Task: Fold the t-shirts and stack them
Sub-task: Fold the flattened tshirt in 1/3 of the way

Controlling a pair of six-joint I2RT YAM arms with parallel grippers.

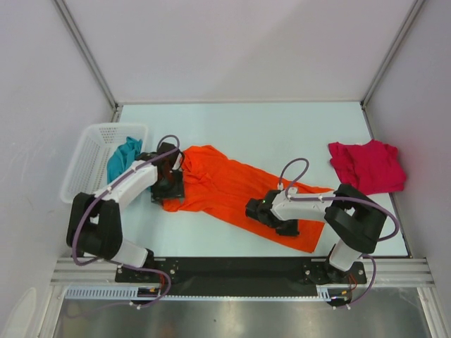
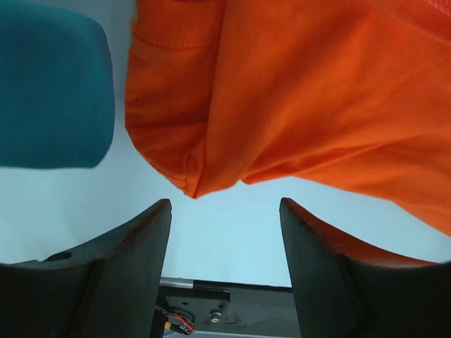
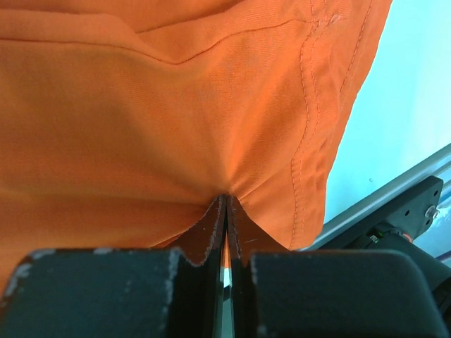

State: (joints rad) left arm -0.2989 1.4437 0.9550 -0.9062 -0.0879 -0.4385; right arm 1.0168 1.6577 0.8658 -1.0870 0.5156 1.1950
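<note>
Your left pincer [image 2: 225, 208] stands spread with nothing between its fingers. A folded corner of the orange t-shirt [image 1: 225, 184] lies on the table just past their tips. From above, this shirt lies rumpled and slantwise across the middle of the table, running from its far left end beside the left pincer down to the near right. Your right pincer [image 3: 225, 200] is pressed together and pinches a pucker of the orange cloth, close to a double-stitched hem that runs down the shirt's right edge. The right arm lies over the near right part of the shirt and hides what is under it. The teal t-shirt [image 1: 124, 158] drapes over the right rim of the white mesh basket [image 1: 87, 159], just beside your left arm, with a strip of table between it and the orange cloth. The crimson t-shirt [image 1: 366, 166] sits crumpled at the table's right edge, well apart from the orange one.
</note>
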